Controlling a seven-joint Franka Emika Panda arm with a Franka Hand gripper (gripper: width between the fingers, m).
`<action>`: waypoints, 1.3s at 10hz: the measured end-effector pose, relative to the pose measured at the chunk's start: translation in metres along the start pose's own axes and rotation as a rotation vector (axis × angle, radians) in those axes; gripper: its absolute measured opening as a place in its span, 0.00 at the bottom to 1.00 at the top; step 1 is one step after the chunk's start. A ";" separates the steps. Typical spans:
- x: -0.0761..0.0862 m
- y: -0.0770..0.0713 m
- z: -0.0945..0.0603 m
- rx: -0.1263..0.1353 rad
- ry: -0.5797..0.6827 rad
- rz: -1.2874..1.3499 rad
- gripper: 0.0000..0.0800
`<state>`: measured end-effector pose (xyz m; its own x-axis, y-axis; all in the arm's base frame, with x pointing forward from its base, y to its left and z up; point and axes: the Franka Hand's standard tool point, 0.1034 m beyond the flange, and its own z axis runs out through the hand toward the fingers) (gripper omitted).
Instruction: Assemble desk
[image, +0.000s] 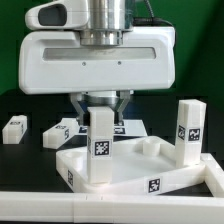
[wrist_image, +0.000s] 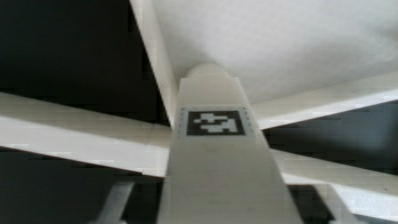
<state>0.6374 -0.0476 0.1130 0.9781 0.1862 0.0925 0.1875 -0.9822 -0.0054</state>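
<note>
Tool (image: 100, 111) straddled top of upright leg (image: 100, 150) on tabletop (image: 135, 168) corner, mid counter (image: 30, 155); couldn't tell if clamped. Leg prob. light, stiff, slick plastic: grip flat sides near top

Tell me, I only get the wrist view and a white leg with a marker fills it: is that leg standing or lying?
Observer: The leg stands upright on the tabletop panel, at its corner on the exterior view's left.
Operator: Where is the end effector?
Observer: The end effector straddles that leg's top, one finger each side; contact I cannot judge.
Operator: Any other leg placed?
Observer: A second leg stands upright at the panel's corner on the exterior view's right.
</note>
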 end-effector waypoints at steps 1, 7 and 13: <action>0.000 0.000 0.000 0.000 0.000 0.000 0.36; 0.001 0.000 0.001 0.011 0.000 0.601 0.36; 0.006 -0.013 0.002 0.019 -0.007 1.239 0.36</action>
<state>0.6414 -0.0337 0.1112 0.4974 -0.8675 0.0092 -0.8627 -0.4957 -0.1001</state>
